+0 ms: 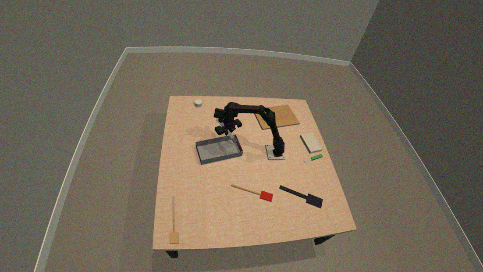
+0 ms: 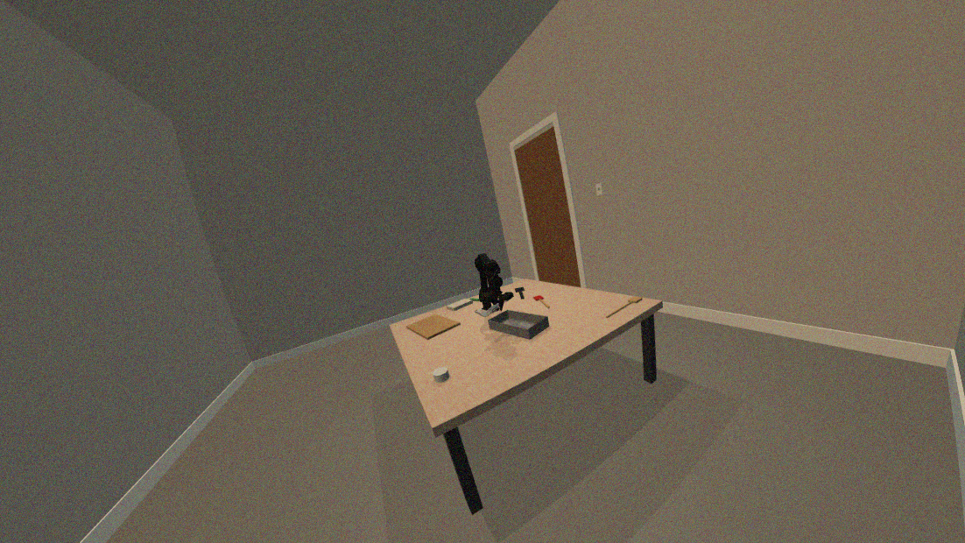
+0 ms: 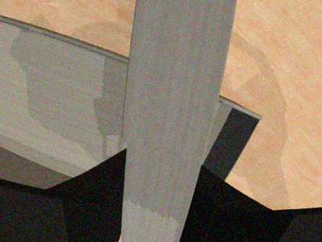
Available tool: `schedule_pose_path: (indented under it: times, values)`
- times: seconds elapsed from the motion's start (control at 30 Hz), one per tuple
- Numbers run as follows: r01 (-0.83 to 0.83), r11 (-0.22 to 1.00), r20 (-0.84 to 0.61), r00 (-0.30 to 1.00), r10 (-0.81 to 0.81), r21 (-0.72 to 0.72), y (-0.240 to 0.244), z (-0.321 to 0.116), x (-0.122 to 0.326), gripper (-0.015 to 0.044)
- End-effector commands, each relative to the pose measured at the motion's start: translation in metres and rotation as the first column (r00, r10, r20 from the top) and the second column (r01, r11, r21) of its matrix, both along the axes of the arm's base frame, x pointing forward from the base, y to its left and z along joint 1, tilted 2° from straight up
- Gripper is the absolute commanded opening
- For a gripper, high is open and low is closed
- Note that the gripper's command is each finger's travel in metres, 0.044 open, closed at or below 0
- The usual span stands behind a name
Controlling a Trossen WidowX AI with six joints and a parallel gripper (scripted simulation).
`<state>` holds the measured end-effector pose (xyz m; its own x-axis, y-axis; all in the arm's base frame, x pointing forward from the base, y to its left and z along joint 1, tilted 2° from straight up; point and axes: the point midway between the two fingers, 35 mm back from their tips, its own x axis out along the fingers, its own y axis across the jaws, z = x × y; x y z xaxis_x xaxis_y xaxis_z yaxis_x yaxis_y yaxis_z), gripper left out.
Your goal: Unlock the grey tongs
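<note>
My gripper (image 1: 229,131) (image 3: 155,156) is shut on the grey tongs (image 1: 231,135) (image 3: 177,90), holding them above the far right part of the roasting tin (image 1: 221,158) (image 2: 516,330) (image 3: 235,138). The tongs slant in the top view, one end toward the tin's far right corner and the other up behind the gripper. In the wrist view they run between both black fingers. Their hinge lock and whether the arms are spread cannot be made out. The wooden board (image 1: 282,116) (image 2: 432,327) lies flat at the far right, with nothing on it.
A white round pot (image 1: 198,103) (image 2: 440,374) stands at the far left corner. A pale block (image 1: 310,142) and a green-handled knife (image 1: 316,157) lie right of the arm's base. Red (image 1: 266,196), black (image 1: 314,201) and wooden (image 1: 173,238) spatulas lie at the front.
</note>
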<state>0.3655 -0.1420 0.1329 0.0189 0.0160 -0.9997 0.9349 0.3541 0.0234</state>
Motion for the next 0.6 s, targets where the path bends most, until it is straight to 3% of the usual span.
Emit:
schedule_pose_path:
  times: [0.0, 0.57]
  values:
    - [-0.059, 0.998, 0.002, 0.998, 0.059, -0.011, -0.029, 0.007, -0.011, -0.0150]
    - [-0.261, 0.965, -0.002, 0.965, 0.261, -0.025, -0.124, 0.025, -0.071, -0.0150]
